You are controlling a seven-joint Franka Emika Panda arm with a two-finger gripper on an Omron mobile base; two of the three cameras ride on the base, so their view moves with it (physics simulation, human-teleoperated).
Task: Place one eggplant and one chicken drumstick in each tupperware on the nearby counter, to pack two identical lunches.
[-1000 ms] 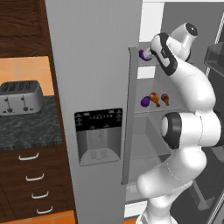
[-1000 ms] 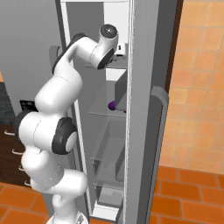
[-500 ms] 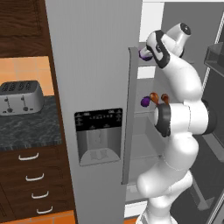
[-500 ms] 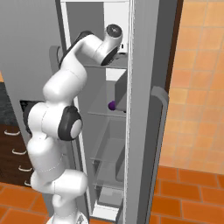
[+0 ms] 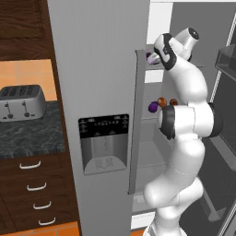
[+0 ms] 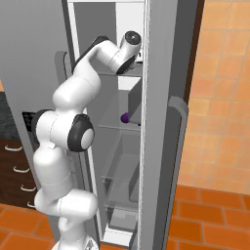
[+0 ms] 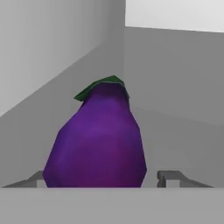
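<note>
A purple eggplant [image 7: 98, 140] with a green cap lies on the fridge's top shelf, close up in the hand view, between my fingertips [image 7: 175, 177]. My gripper [image 7: 107, 179] is open around it, with a gap showing on the right side. From the left base view the same eggplant [image 5: 151, 57] peeks out by the hand [image 5: 159, 57] on the upper shelf. One shelf lower sit a second eggplant [image 5: 152, 107] and two brown chicken drumsticks [image 5: 161, 101]. The lower eggplant [image 6: 125, 117] also shows from the right. The tupperware is out of view.
The grey fridge door [image 5: 97, 92] with a dispenser panel stands just left of the arm, and the other door [image 6: 161, 122] stands close on its right. Left of the fridge is the counter [image 5: 27, 138] with a silver toaster [image 5: 20, 102], drawers below.
The arm's elbow has swung in toward the fridge and the hand has settled at the top-shelf eggplant. The food on the shelves has not moved.
</note>
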